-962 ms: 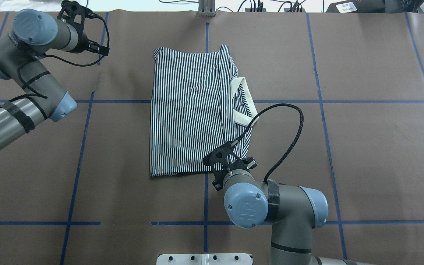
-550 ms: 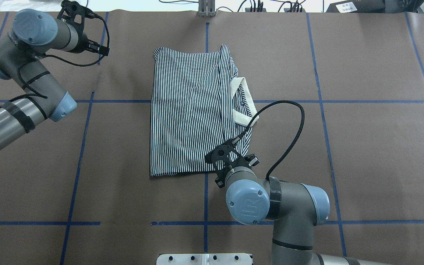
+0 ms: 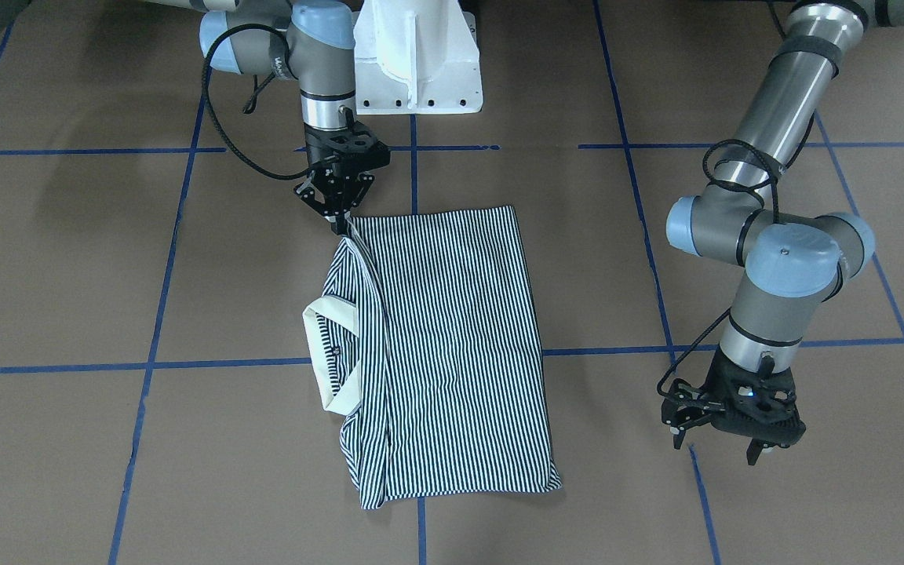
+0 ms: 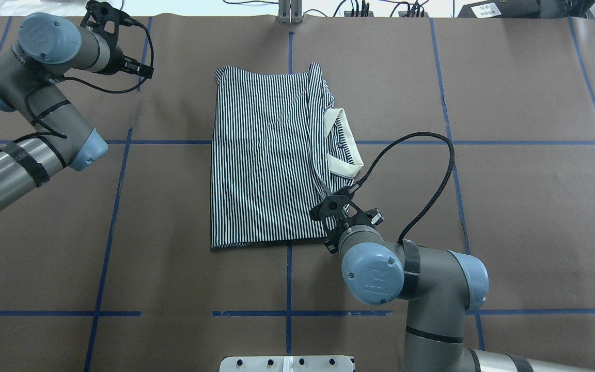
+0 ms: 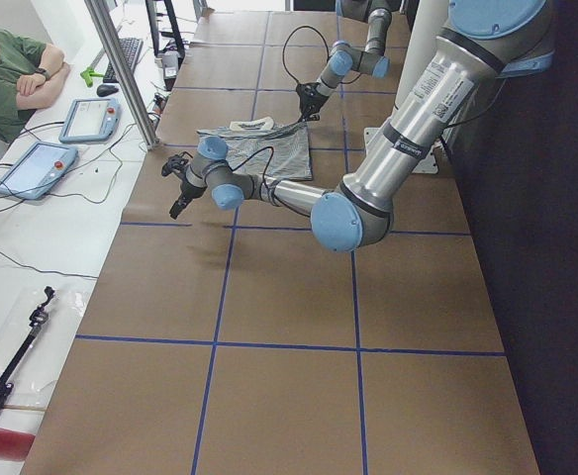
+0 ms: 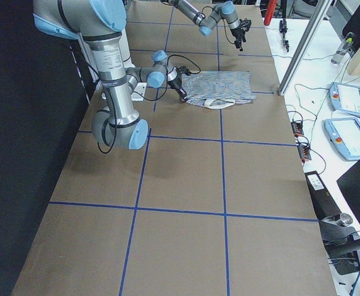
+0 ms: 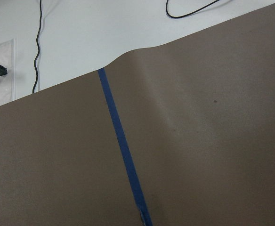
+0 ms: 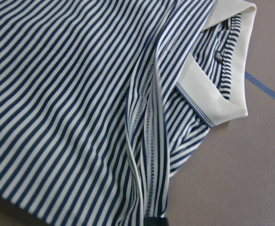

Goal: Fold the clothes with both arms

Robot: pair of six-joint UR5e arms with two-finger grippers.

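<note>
Starts at the robot's edge of the bench (image 4: 509,206), just ahead of the white pedestal base (image 3: 418,55), with the right gripper (image 3: 340,222) pointing down and clenched on the near right corner of the polo shirt (image 4: 261,155). Pinches a striped hem between the black fingertips, which barely show at the bottom rim of the right wrist view. Has a raised ridge of cloth running from that pinch toward the cream collar (image 4: 343,144). Trails a black cable (image 4: 432,175) in a wide loop from the wrist over bare brown paper on the right. Finds the shirt itself at mid-bench, folded to a tall rectangle with its long sides running from the near edge toward the far edge. Lies flat on the paper apart from that ridge and covers a crossing of the blue tape lines (image 4: 447,142). Shows the collar poking out along the right side, folded open, with a small dark tag (image 8: 218,57) inside it. Reaches the left gripper (image 3: 715,453) last, toward the far left corner, well apart from the shirt, over bare paper, fingers spread with nothing between them. Gives in the left wrist view only brown paper, one blue tape line and, past the far edge, a white tabletop (image 7: 104,33) with black cords (image 7: 37,42) and a clear plastic bag holding a dark part.
</note>
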